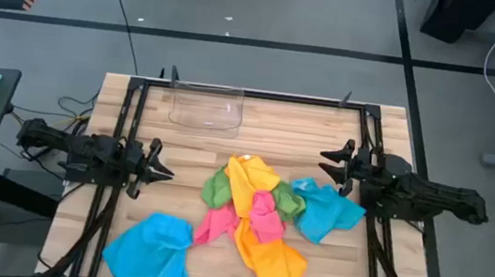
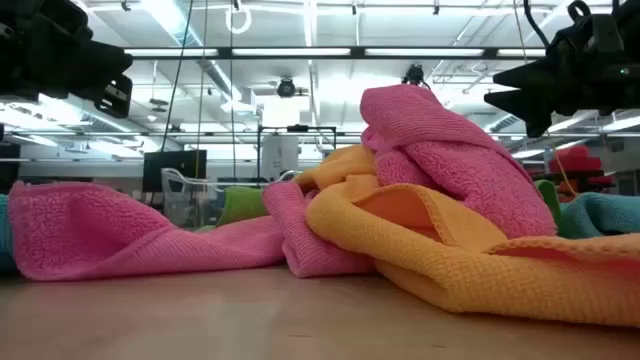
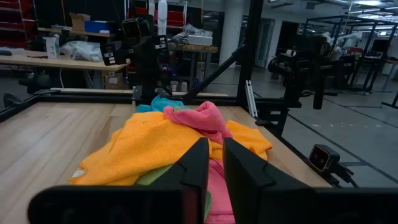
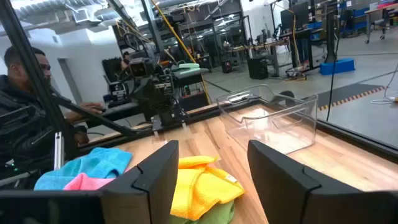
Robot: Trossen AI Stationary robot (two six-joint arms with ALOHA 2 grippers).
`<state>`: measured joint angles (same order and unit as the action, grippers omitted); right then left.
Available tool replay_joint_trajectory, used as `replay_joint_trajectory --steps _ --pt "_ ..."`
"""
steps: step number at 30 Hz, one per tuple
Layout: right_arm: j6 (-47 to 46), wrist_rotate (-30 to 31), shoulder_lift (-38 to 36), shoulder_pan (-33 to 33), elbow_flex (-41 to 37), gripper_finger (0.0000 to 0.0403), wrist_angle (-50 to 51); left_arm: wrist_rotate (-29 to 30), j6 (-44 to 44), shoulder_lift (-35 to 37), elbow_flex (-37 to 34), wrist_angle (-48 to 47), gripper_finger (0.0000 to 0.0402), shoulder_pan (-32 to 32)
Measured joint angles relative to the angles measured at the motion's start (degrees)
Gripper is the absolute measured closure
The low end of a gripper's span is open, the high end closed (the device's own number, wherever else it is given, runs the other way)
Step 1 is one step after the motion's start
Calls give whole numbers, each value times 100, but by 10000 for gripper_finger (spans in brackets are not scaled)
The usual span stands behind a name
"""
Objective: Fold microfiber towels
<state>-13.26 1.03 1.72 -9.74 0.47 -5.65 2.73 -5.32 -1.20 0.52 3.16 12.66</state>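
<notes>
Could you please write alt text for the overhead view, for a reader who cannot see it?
Bright microfiber towels lie heaped on a wooden table, one blue towel apart. The left gripper and right gripper flank the heap; a clear bin sits behind.

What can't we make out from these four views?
- Exact towel count: the pile overlaps itself in the high view.
- Separate blue towel: its near edge is cut by the frame bottom in the high view.
- Clear bin: partly hidden behind towels in the low view.
</notes>
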Motion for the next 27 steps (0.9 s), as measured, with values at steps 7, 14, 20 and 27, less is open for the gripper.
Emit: replay_joint_trajectory --steps 7,14,20,27 --pt "-1 0 2 2 0 202 -1 1 0 1 0 0 348 1" --pt "-1 -1 1 1 -1 202 -1 1 0 0 0 0 343 0" --pt "-2 -2 0 0 0 202 0 1 0 1 1 0 350 1" --pt "-2 -1 0 2 -2 202 -1 0 0 -1 0 0 345 0"
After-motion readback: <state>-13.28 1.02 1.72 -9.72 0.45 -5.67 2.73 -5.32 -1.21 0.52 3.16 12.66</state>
